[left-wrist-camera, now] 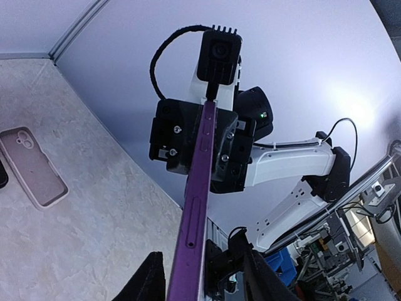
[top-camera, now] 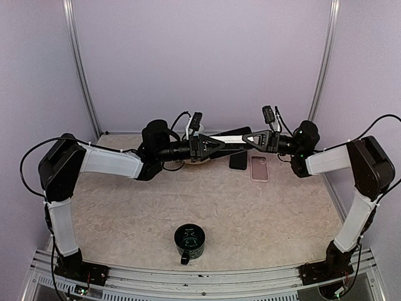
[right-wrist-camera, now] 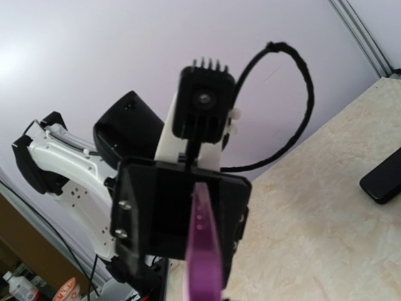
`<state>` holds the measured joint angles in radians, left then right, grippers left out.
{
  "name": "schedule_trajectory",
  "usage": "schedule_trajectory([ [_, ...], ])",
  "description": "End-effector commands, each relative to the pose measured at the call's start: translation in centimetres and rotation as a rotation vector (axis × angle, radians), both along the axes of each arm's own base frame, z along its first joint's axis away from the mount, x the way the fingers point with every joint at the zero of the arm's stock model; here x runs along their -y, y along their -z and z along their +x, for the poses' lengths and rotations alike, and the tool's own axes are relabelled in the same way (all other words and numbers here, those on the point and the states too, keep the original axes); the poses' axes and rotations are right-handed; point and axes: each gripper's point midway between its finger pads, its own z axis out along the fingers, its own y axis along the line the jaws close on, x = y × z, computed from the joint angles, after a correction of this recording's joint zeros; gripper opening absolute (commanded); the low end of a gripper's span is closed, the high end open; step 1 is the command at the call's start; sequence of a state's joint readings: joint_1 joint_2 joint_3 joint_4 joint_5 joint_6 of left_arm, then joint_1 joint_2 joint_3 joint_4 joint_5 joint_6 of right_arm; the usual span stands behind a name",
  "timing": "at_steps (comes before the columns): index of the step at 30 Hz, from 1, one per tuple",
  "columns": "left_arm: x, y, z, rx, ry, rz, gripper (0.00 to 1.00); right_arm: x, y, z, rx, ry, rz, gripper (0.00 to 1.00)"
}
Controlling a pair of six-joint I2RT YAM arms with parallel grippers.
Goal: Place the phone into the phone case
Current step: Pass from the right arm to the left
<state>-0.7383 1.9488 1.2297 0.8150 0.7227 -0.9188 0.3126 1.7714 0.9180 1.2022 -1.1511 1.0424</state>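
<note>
Hanging above the table's far side, the slim purple-edged phone (top-camera: 230,136) is pinched at one end: the right gripper clamps it, the left gripper (top-camera: 215,145) is still open around the other. Below on the marbled beige tabletop (top-camera: 125,213) lies the pinkish phone case (top-camera: 259,168) — just beside a flat black slab (top-camera: 238,161). A dark mug (top-camera: 189,241) stands well apart.

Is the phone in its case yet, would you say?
Out. Right claw alone holds the phone aloft; the case lies empty on the table.

You see the slim purple phone (right-wrist-camera: 202,251) edge-on, its far end between the still-open fingers of the black left gripper (right-wrist-camera: 195,191) opposite.
</note>
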Motion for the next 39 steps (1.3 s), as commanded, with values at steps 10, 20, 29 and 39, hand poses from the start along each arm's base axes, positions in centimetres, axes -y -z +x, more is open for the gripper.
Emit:
schedule_trajectory([
  [10, 0.1, -0.3, -0.3, 0.030, 0.020, -0.024, 0.12, -0.5, -0.6, -0.1, 0.041, -0.001, 0.015, 0.00],
  [20, -0.5, 0.3, -0.5, 0.047, 0.008, -0.007, 0.00, -0.5, -0.5, 0.0, 0.030, 0.000, 0.001, 0.08],
  [29, -1.6, 1.4, 0.0, 0.092, -0.072, 0.108, 0.00, -0.7, -1.0, 0.6, 0.046, 0.031, -0.088, 0.68],
  [39, -3.5, 1.0, 0.3, 0.153, -0.168, 0.207, 0.00, 0.2, -0.7, 3.9, 0.124, 0.210, -0.331, 1.00],
])
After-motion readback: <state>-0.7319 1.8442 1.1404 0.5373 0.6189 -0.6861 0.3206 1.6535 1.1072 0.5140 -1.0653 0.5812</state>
